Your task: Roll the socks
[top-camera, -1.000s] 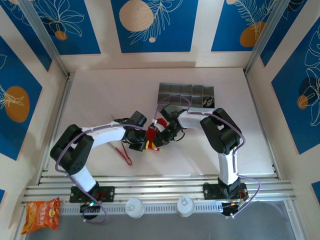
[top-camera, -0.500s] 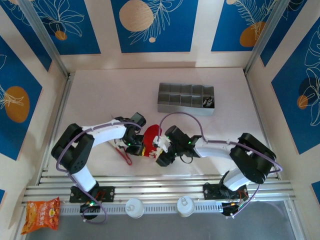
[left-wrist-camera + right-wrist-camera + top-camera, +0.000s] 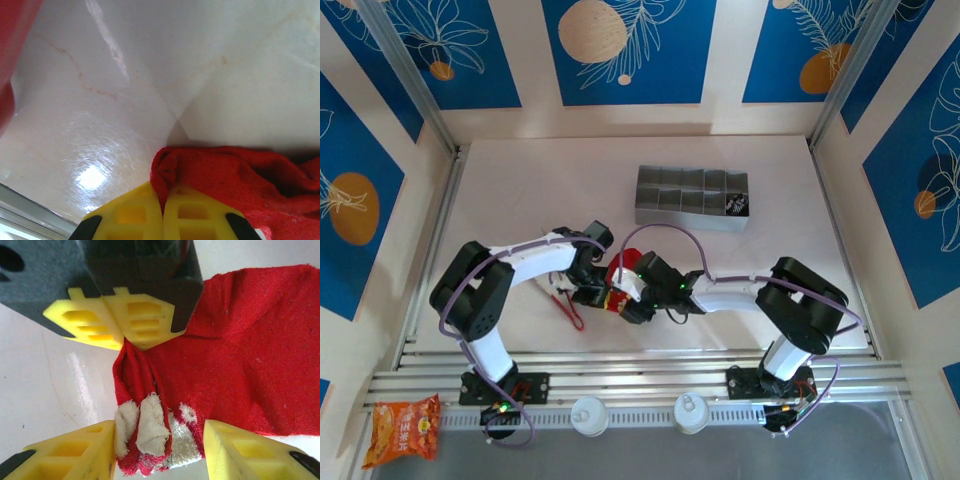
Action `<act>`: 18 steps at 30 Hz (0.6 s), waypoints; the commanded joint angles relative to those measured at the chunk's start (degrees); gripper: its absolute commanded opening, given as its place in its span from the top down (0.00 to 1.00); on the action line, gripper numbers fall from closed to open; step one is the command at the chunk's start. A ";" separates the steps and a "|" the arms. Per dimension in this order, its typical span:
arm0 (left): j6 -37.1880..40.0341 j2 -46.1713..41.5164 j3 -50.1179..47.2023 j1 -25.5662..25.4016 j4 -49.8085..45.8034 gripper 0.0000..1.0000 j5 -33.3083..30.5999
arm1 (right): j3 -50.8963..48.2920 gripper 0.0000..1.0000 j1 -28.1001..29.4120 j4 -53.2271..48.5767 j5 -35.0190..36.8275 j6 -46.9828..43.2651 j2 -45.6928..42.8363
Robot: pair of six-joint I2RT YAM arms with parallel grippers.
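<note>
The bright red sock (image 3: 621, 268) lies on the white table between my two grippers. My left gripper (image 3: 592, 293) is shut on a pinched fold of it; in the left wrist view the yellow fingertips (image 3: 150, 212) meet on the red fabric (image 3: 230, 175). My right gripper (image 3: 160, 442) is open, and the sock's bunched white-trimmed cuff (image 3: 150, 432) lies between its yellow fingers (image 3: 240, 450); the left finger is against the trim. The left gripper (image 3: 125, 337) shows just beyond the cuff. A black thing with pale marks (image 3: 737, 203), perhaps the other sock, sits in the tray's right end.
A grey compartment tray (image 3: 680, 196) stands at the back, right of centre. Thin red tongs (image 3: 567, 306) lie by the left gripper. A metal rail (image 3: 640, 372) runs along the near edge, with an orange snack bag (image 3: 405, 424) and two white caps (image 3: 588, 414) below it.
My right gripper turned almost on the spot by the red sock, and it opened around the cuff. The left gripper kept its grip and shifted a little.
</note>
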 commanded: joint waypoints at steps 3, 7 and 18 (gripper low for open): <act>1.43 1.41 0.97 0.81 -2.87 1.00 -0.33 | 1.58 0.56 0.77 0.18 -1.25 1.96 1.60; 1.96 1.14 0.97 1.05 -3.02 1.00 -0.33 | 3.05 0.67 -0.35 -1.10 -1.39 4.39 3.42; 5.03 -3.98 0.89 1.68 -0.87 0.74 -4.50 | 6.91 1.00 -6.53 -8.75 -10.71 12.33 8.05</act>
